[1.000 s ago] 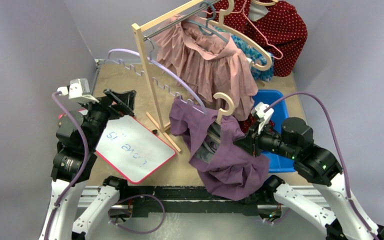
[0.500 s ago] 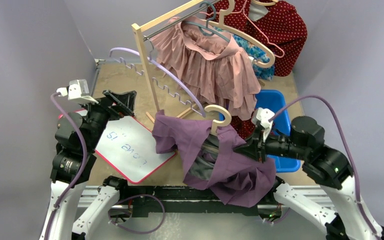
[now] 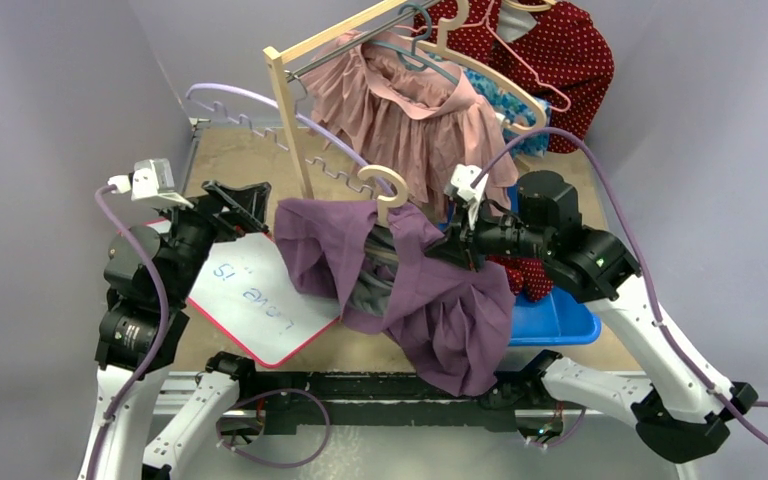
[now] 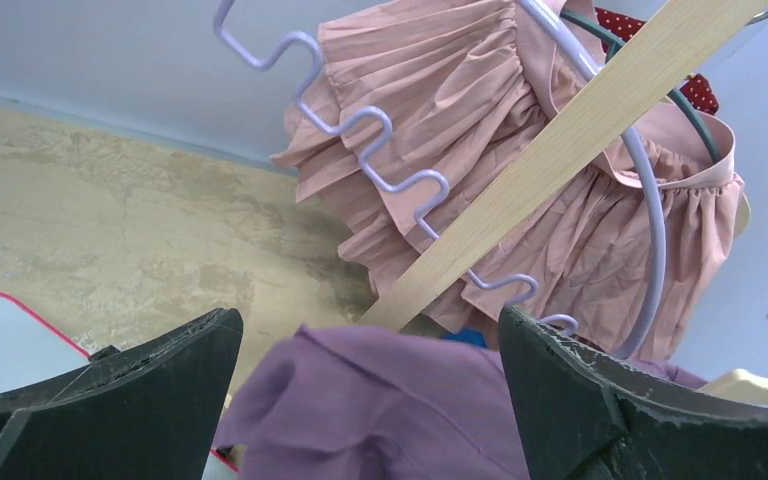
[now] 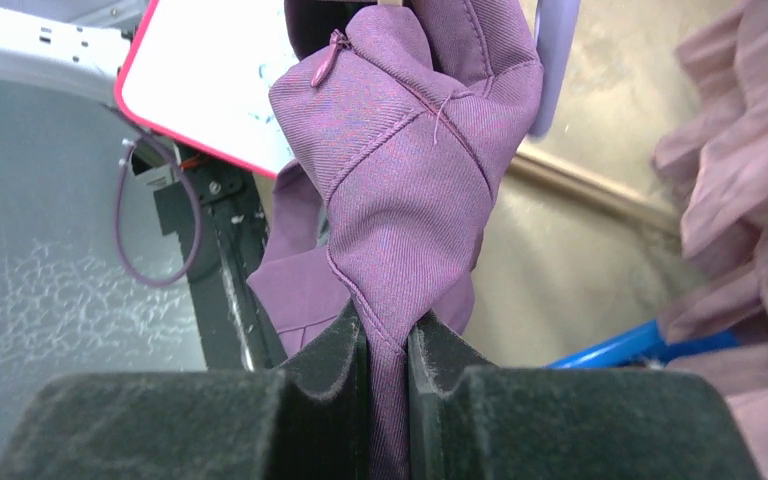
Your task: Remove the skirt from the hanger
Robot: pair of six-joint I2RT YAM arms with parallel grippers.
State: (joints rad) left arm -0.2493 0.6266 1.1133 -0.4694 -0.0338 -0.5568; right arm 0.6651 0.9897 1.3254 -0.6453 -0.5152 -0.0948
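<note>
The left end effector (image 3: pixel 243 200) is held wide open and empty, just left of the purple skirt (image 3: pixel 430 300). The skirt is draped on a wooden hanger (image 3: pixel 385 185) above the counter (image 3: pixel 230 160), and a fold at its right side is pinched in the closed right end effector (image 3: pixel 457 248).

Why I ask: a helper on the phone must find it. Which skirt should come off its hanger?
Find the wooden clothes rack at the back of the table. In front of it, between the two arms, a purple skirt hangs from a pale wooden hanger, pinched by the right arm's fingers. It is plain and smooth, unlike the ruffled pink skirt on the rack.
</note>
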